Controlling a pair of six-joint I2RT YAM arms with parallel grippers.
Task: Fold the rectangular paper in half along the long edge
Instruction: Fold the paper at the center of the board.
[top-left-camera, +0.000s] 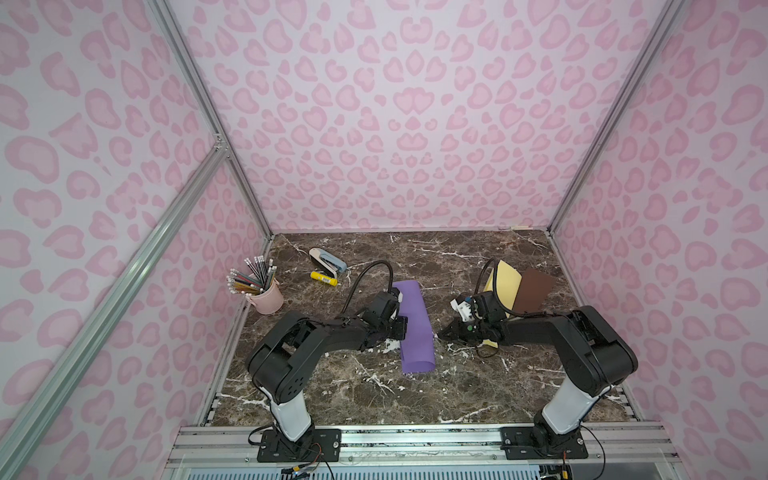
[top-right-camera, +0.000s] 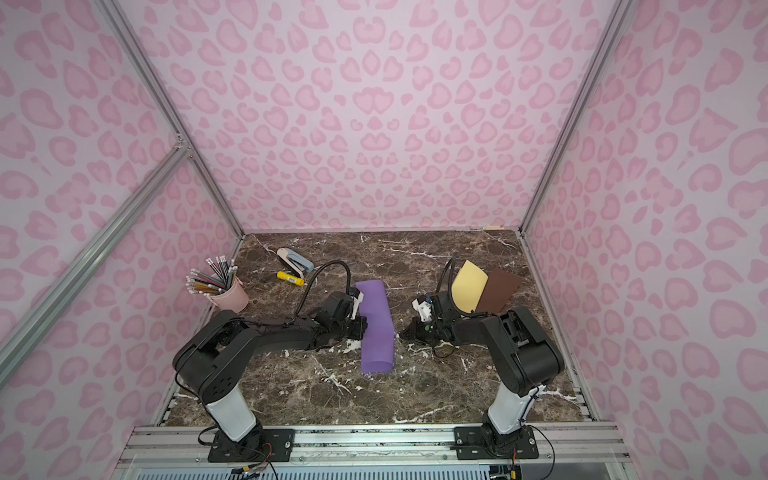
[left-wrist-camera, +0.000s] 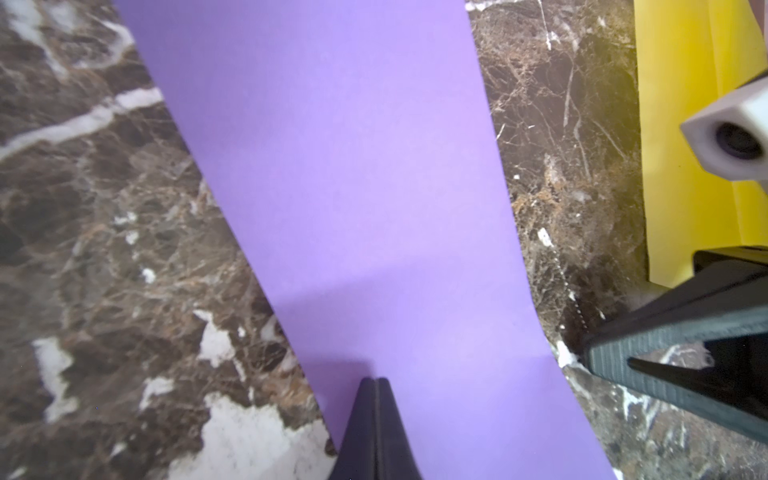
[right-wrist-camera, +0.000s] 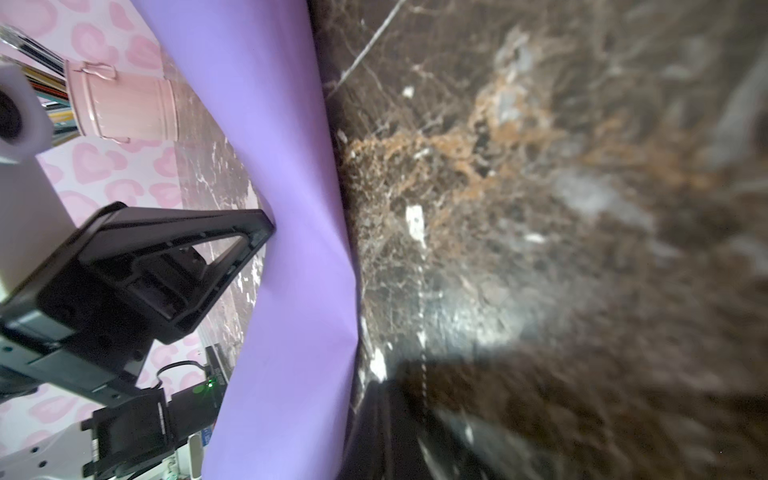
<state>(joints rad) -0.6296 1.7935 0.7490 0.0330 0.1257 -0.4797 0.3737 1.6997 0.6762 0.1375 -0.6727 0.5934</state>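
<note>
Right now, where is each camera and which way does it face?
Top views: high behind the bases, looking down at the table; left arm, right arm show.
Left wrist: faces down past the shut left gripper onto the paper; right gripper shows.
Right wrist: low, faces across the paper's edge toward the left gripper.
Shared: both wrist views show the paper.

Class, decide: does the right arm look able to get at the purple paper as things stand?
Probably yes: the right gripper sits close beside the purple paper, only bare marble table between them.
</note>
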